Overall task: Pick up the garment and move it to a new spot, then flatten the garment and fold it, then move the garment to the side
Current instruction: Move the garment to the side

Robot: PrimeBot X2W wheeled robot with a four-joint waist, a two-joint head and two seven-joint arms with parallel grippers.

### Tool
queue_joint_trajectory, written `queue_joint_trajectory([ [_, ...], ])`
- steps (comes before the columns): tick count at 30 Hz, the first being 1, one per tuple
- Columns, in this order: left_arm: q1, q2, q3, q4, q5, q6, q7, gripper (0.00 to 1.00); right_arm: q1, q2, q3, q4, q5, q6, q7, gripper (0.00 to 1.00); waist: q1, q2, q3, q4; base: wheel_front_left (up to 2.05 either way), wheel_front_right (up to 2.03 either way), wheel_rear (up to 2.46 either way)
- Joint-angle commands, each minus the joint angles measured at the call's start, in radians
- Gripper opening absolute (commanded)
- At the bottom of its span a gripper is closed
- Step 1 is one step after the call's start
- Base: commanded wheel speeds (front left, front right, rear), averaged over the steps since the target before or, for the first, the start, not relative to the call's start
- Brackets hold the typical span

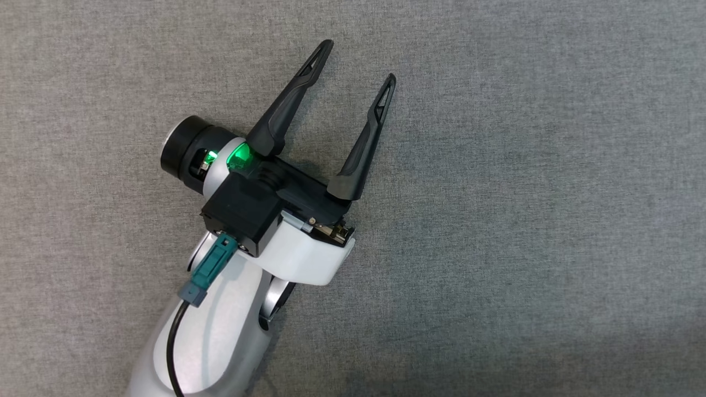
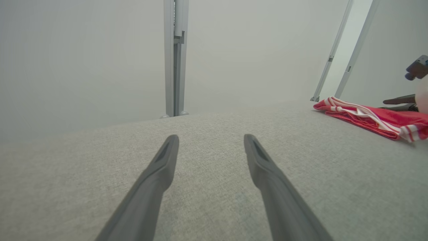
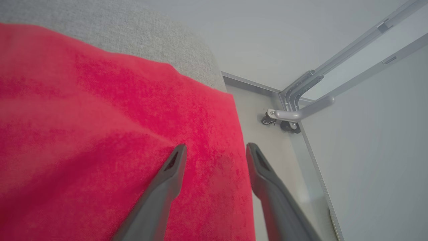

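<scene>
The garment point(image 2: 384, 122), red with white stripes, lies in a low loose heap at the edge of the counter point(image 1: 551, 165), and the next move turns on that edge. The right hand point(image 3: 215, 146) is right over the garment. Its two fingers stand wide apart, one above the red cloth and the other just past the garment's edge with the floor below, and nothing is pinched between them. Whether they touch the cloth I cannot tell.

The left hand point(image 1: 358, 63) is well apart from the garment, hovering over bare grey counter with its fingers spread just as wide and holding nothing. From that hand the garment is off to the right and further ahead. Its long side seems to run along the counter's edge, and the right hand's dark fingers show just beyond it.

So the right arm is much the nearer. To my eye the garment looks loosely heaped and not neatly folded, with more left to do. Any further nudge would fall to the right hand, and a push outward could slide the garment off the edge.
</scene>
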Motion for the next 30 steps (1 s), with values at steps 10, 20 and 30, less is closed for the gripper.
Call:
queue_joint_trajectory([
  [10,0.038,0.010,0.008,0.017,-0.025,0.017,0.004,1.00,-0.066,0.056,0.000,0.030,-0.097,-0.001,-0.024,1.00,0.0000,0.0000,-0.109,0.003,0.00,0.00,0.00],
  [20,0.200,0.011,0.092,0.019,-0.093,0.060,0.004,1.00,0.100,0.232,-0.106,-0.367,-0.165,-0.001,-0.025,1.00,0.0000,0.0000,-0.388,0.039,0.00,0.00,0.00],
  [30,0.345,0.010,0.234,0.025,-0.099,0.069,0.004,1.00,0.413,0.446,-0.263,-0.651,-0.265,-0.001,-0.025,1.00,0.0000,0.0000,-0.524,0.067,0.00,0.00,0.00],
])
